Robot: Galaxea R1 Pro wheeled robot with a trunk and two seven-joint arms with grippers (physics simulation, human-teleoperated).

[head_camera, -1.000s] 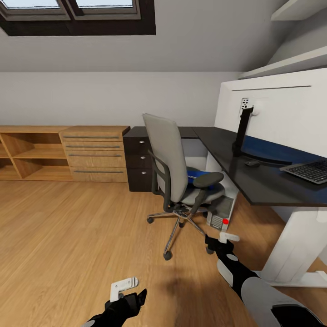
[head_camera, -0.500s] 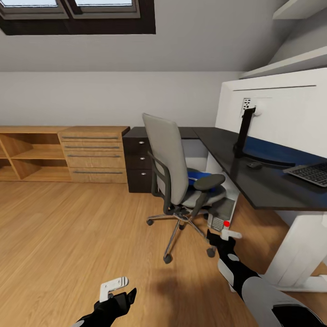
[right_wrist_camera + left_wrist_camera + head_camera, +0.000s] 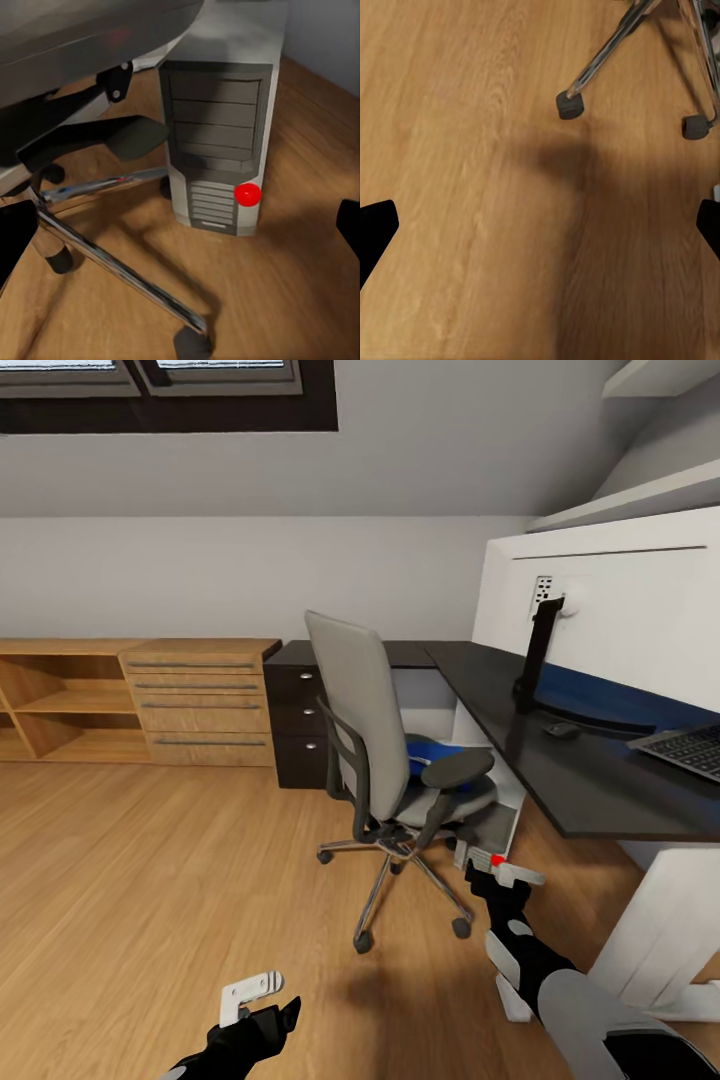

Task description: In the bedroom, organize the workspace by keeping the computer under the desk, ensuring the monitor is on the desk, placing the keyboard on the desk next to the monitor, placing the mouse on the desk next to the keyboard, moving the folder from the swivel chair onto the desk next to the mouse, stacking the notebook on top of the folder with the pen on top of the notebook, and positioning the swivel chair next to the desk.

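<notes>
The grey swivel chair [image 3: 372, 730] stands on the wood floor beside the black-topped desk [image 3: 560, 780], with the blue folder [image 3: 433, 748] on its seat. On the desk are the white-backed monitor [image 3: 620, 620], the black mouse [image 3: 562, 730] and the keyboard [image 3: 692, 748]. The grey computer [image 3: 219, 142] stands under the desk behind the chair's chrome base [image 3: 112, 255]. My right gripper [image 3: 508, 877] is open, low, just short of the computer. My left gripper [image 3: 260, 1000] is open over bare floor, near a chair castor [image 3: 571, 105]. The notebook and pen are out of view.
A light wooden dresser [image 3: 198, 700] and open shelves [image 3: 45, 705] line the back wall at the left. The dark drawer unit [image 3: 300, 710] sits behind the chair. A white desk leg [image 3: 660, 930] stands at the right. Open floor lies to the left.
The whole view has shifted as the robot moves toward the chair and desk. My left gripper has shifted slightly leftward. My right gripper has reached further toward the computer.
</notes>
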